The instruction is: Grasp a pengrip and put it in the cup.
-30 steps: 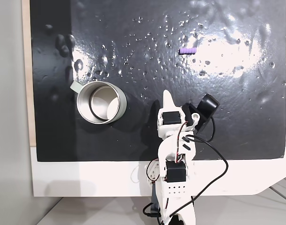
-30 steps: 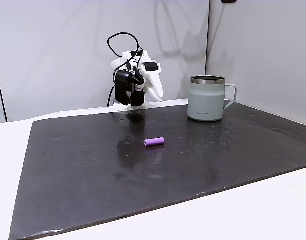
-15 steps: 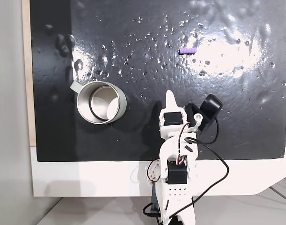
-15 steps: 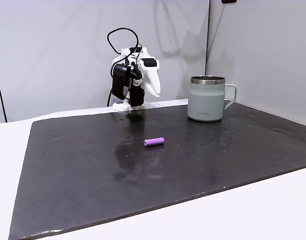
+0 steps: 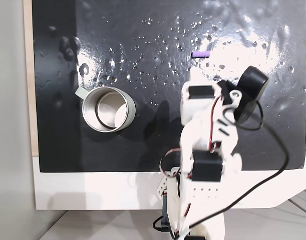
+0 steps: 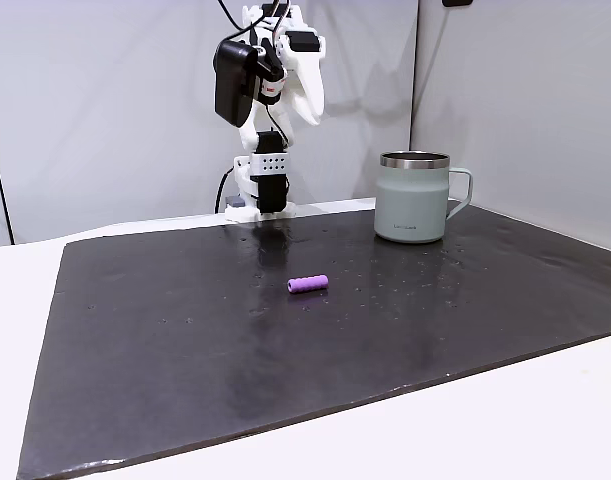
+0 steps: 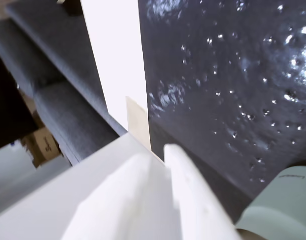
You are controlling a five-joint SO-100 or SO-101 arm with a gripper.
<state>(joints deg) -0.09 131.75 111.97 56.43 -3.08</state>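
The tool [image 6: 310,100] hangs high above the black mat [image 6: 285,330], its white fingers [image 7: 193,185] pressed together on nothing. The pengrip [image 6: 308,284] lies flat on the mat at 6 o'clock from the tool, well below it. The cup [image 6: 413,197] stands at the pengrip's 2 o'clock, well apart.

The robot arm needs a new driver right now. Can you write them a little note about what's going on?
Hand: raised high above the back of the black mat, fingers together, holding nothing.
Pengrip: lies on its side near the middle of the mat, untouched. In the fixed view from above it sits just beyond the arm.
Cup: stands upright on the mat, apart from the pengrip; its inside looks empty.
Done: nothing yet.
Left: lower the hand to the pengrip, open, grasp it, carry it over the cup and drop it in.
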